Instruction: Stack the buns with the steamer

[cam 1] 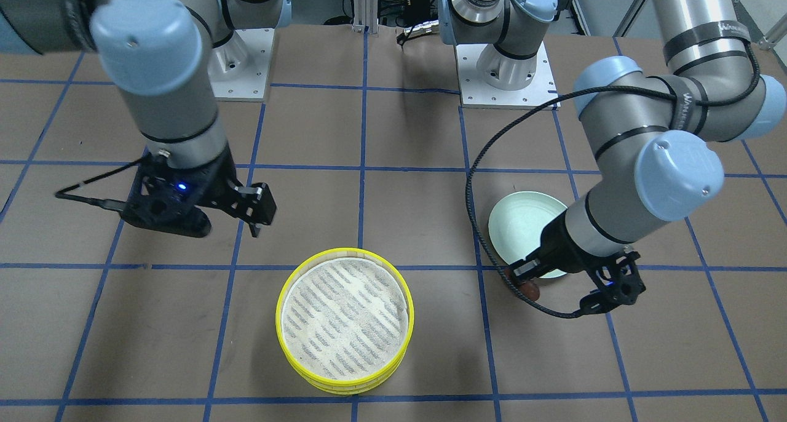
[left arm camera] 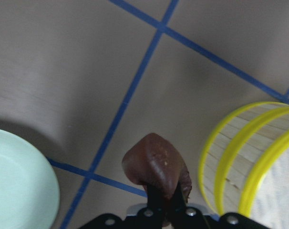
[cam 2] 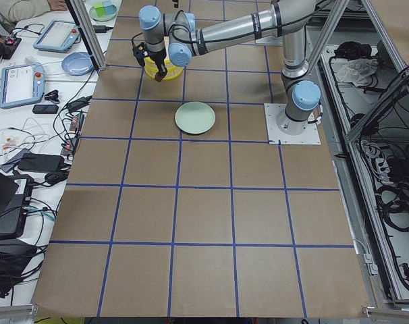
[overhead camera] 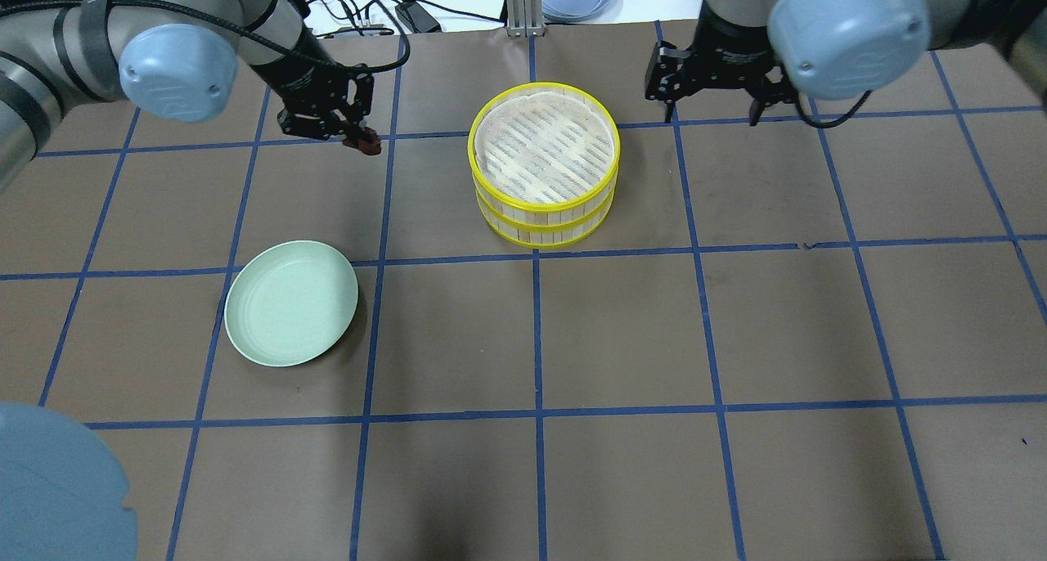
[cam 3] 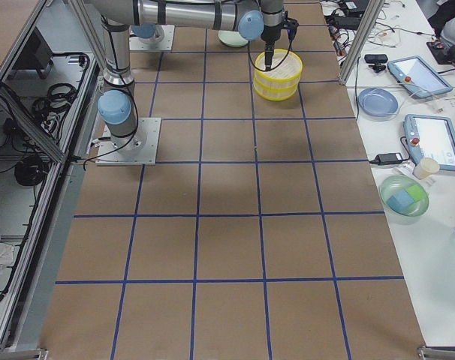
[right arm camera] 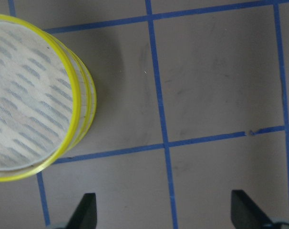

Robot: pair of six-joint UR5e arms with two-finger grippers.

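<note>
The steamer (overhead camera: 541, 217) is two yellow-rimmed trays stacked at the table's far middle. The top tray's striped mesh floor (cam 1: 344, 317) is bare. My left gripper (overhead camera: 362, 141) is shut on the dark reddish-brown bun (overhead camera: 372, 145) and holds it above the table, left of the steamer and apart from it. The left wrist view shows the bun (left arm camera: 151, 162) pinched between the fingers, with the steamer wall (left arm camera: 240, 157) to its right. My right gripper (overhead camera: 713, 115) is open and empty, hovering right of the steamer, as its wrist view (right arm camera: 166, 214) shows. The cream-white bun is not visible.
A pale green plate (overhead camera: 290, 303) lies empty on the table, nearer the robot than the left gripper; it also shows in the front view (cam 1: 522, 222). Blue tape lines grid the brown table. Cables and devices lie beyond the far edge.
</note>
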